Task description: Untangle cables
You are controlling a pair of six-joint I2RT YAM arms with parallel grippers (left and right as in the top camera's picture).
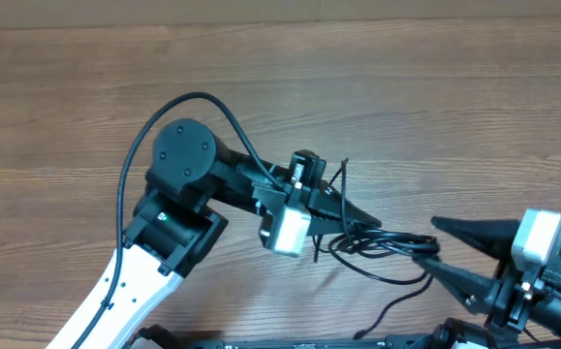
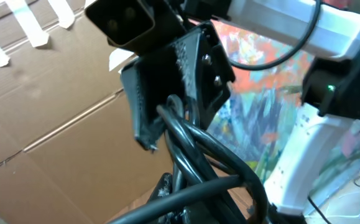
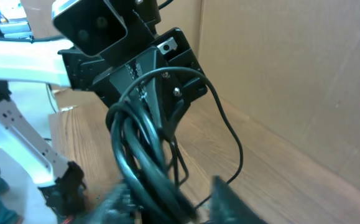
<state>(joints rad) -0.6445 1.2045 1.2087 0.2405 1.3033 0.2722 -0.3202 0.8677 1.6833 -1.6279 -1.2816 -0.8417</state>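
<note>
Clamping the cables (image 1: 387,242), the left pincer (image 1: 362,221) holds fast — the right pincer (image 1: 429,243), jaws apart, seemingly straddles them; next move: grip, then draw apart gently.

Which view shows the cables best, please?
The overhead view: the cables show whole, loops and trailing ends together. The left wrist view shows only a few close strands; the right wrist view shows loops, blurred at the bottom.

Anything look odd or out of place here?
Only the thin black cables, bunched in a knotted clump at the shut fingers of the left gripper, where loops cross and wrap each other. One strand runs out past one finger of the right gripper. Nothing looks damaged or spilled.
</note>
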